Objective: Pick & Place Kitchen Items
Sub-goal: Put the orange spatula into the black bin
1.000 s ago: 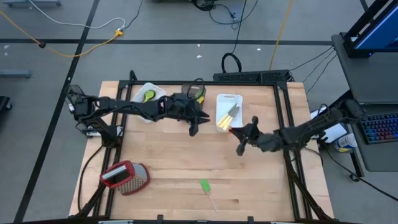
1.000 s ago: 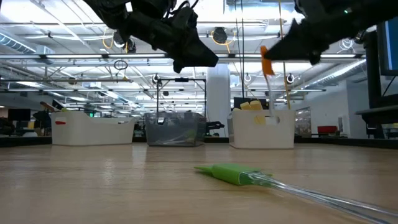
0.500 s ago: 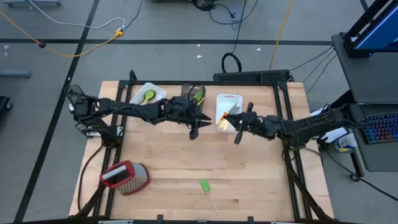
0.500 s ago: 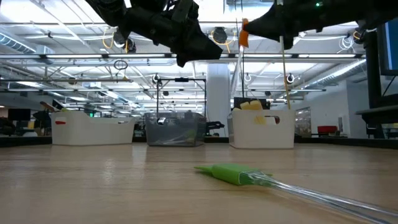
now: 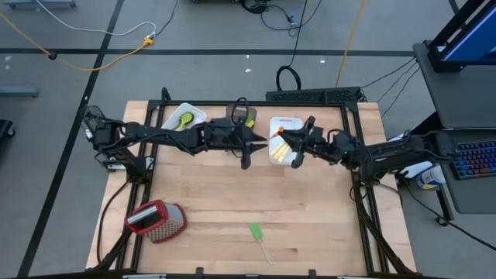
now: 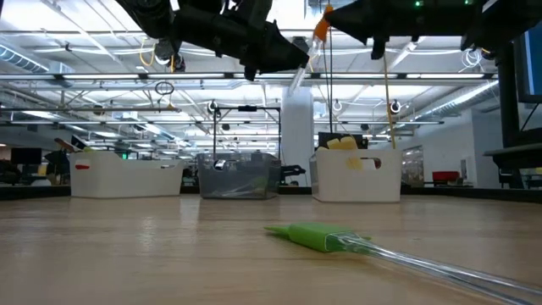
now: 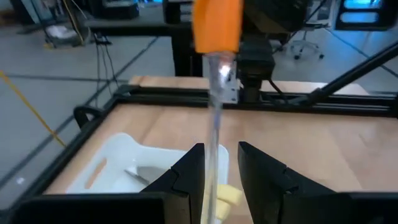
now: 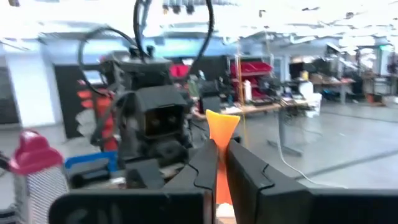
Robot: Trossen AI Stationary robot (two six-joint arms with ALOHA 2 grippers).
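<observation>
Aloft, right gripper (image 5: pixel 284 138) clamped on orange spatula (image 7: pixel 216 37), its clear handle between left gripper's (image 5: pixel 260 139) parted fingers (image 7: pixel 189 174).

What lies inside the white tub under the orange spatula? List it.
Inside the white tub: pale-handled knives and yellow pieces. The orange spatula and right gripper cover the rest.

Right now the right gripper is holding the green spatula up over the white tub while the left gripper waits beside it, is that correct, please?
Not quite: the spatula in the right gripper is orange, as the right wrist view shows. The green spatula lies on the table. The white tub and the left gripper are as you say.
</observation>
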